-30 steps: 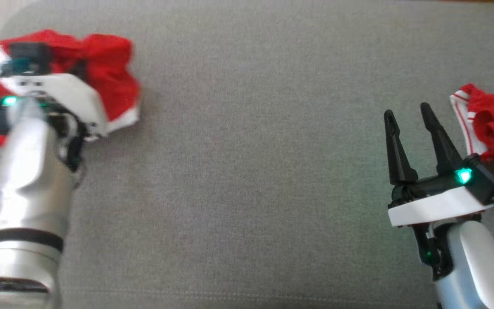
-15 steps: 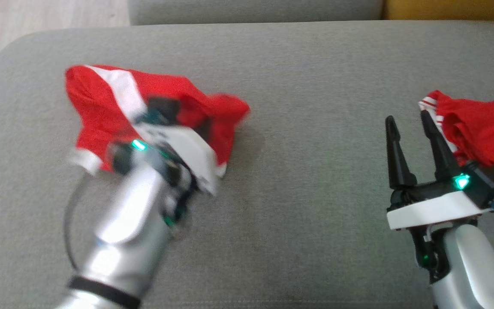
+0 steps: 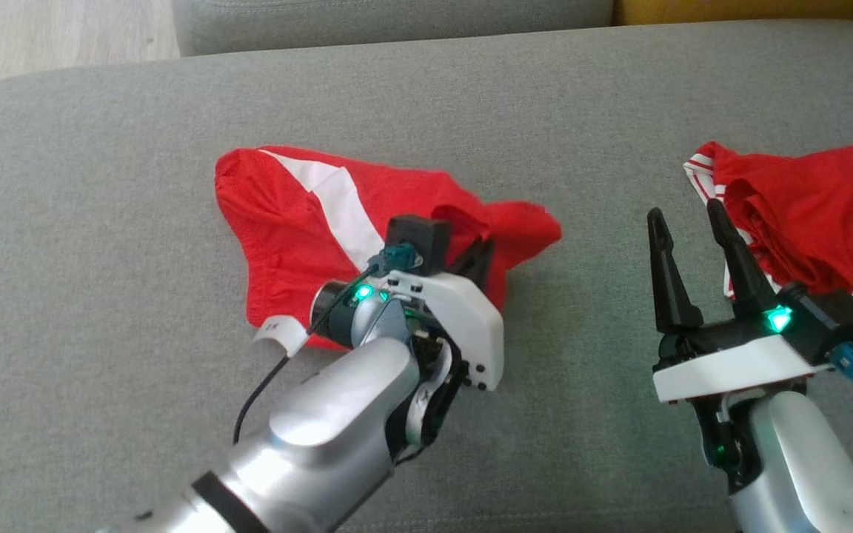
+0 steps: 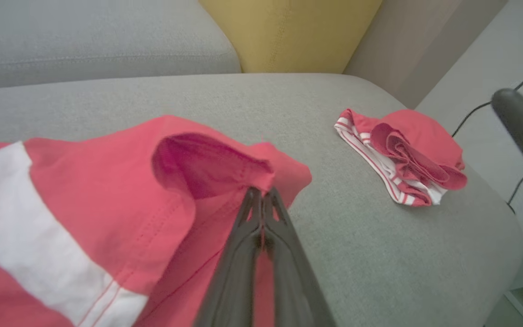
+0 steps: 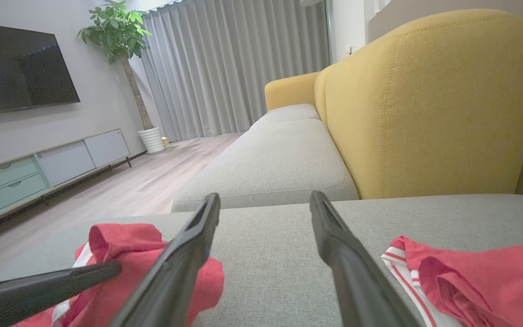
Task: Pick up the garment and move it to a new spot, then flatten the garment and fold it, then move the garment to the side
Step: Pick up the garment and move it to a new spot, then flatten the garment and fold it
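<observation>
Grey sofa seat (image 3: 101, 148) | left pincer (image 4: 261, 195) pinching red garment (image 3: 286, 215) at its edge | right pincer (image 3: 686, 215) agape, empty

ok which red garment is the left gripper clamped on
The red garment with the broad white stripe; the left gripper pinches its hem. The thin-striped one lies free.

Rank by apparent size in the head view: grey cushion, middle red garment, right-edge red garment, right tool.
1. grey cushion
2. middle red garment
3. right-edge red garment and right tool: about alike. The garment is cropped by the frame and the tool is nearer the camera.
</observation>
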Controlling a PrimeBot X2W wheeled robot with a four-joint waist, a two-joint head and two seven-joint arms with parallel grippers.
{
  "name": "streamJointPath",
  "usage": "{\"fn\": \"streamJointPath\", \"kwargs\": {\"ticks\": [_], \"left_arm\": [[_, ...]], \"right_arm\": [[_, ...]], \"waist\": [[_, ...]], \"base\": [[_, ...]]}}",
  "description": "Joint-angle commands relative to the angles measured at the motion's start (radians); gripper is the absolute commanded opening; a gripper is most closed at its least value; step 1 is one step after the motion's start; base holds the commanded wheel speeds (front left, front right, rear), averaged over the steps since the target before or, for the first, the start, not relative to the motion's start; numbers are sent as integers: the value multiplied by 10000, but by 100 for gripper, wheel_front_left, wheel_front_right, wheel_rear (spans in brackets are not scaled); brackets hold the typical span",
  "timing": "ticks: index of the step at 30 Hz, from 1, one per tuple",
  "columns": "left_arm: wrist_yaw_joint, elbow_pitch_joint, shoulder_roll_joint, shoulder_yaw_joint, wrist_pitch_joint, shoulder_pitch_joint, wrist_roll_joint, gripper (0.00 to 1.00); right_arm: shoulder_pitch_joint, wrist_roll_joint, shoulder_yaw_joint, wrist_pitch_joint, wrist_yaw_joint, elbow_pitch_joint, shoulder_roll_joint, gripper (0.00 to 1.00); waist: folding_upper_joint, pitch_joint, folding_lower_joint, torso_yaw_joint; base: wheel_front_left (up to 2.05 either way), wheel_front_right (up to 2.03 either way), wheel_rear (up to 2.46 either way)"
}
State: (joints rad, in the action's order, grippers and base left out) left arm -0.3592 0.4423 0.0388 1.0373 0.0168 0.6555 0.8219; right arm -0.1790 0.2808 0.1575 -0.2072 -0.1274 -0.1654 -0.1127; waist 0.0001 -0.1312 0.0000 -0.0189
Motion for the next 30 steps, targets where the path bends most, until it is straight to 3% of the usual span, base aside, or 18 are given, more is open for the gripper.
{"fn": "streamJointPath", "kwargs": {"ticks": [1,6,10,16,19,23,26,30], "left_arm": [[-188,-79,115,-66,303,714,193,100],[-349,730,115,91,1012,1191,545,100],[-214,1498,187,-249,1633,1490,673,100],[26,1877,1192,-1013,2314,1537,511,100],[367,1183,2061,-1855,2436,998,200,100],[522,-946,2993,-3727,2445,-941,-1017,100],[670,-2246,3084,-4961,2447,-2780,-1701,100],[791,-3206,2607,-6151,2448,-4586,-2461,100]], "right_arm": [[-329,58,203,-111,-33,265,25,100],[-303,32,65,-127,-33,250,-13,100],[-252,-9,-29,-84,-33,268,-55,100],[-111,-68,-94,18,-33,319,-68,100],[57,-162,21,99,-33,291,-51,100],[353,-201,-52,123,-33,300,83,100],[543,-259,41,157,-33,272,155,100],[690,-350,51,160,-33,281,198,100]], "waist": [[-1,-16,0,38],[-1,-40,0,342],[-1,49,0,659],[-1,270,0,1041],[-1,467,0,1170],[-1,611,0,1303],[-1,651,0,1346],[-1,666,0,1553]], "base": [[0,0,0],[0,0,0],[0,0,0],[0,0,0],[0,0,0],[0,0,0],[0,0,0],[0,0,0]]}}
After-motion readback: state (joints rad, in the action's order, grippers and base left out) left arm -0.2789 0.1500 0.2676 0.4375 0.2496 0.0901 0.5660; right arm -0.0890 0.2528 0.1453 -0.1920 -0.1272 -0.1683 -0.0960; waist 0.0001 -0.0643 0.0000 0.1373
